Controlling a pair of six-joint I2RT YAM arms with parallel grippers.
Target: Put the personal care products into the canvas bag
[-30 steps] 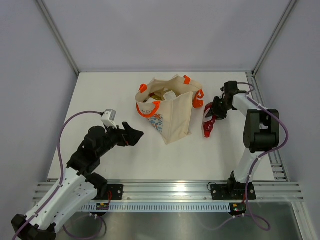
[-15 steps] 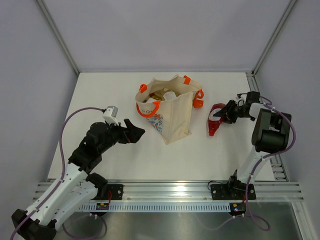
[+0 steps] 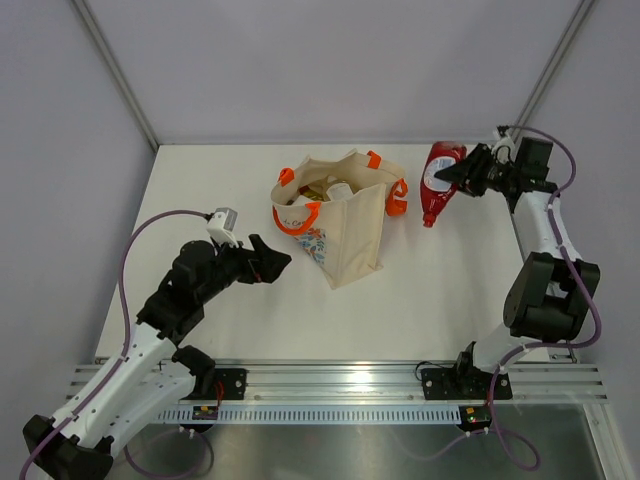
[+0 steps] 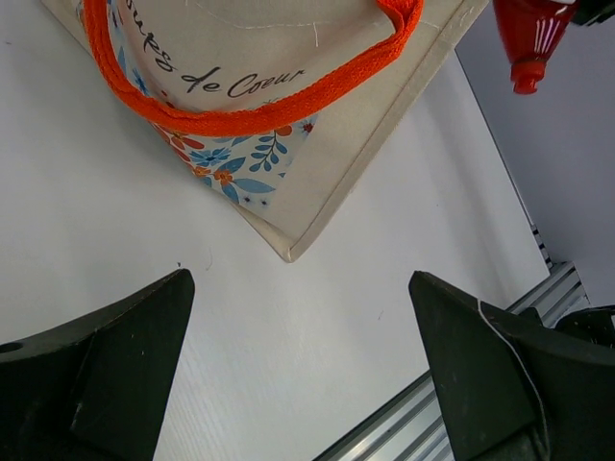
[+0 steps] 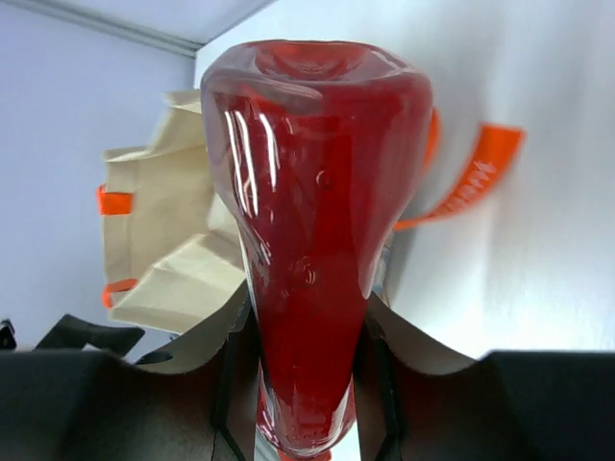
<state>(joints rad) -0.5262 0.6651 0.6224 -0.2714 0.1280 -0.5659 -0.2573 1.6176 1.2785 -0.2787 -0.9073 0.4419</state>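
R gripper (image 3: 464, 176) is clamped on the red bottle (image 3: 437, 182), held just right of the bag (image 3: 350, 235), by its orange handle, near the table's (image 3: 440, 300) back. L gripper (image 3: 272, 264) has its fingers wide apart w/ nothing between them, near the bag's front-left. The bag is open, w/ other bottles (image 3: 338, 189) inside.

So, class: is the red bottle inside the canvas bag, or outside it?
Outside. The right gripper holds the red bottle beside the canvas bag, not over its open mouth.
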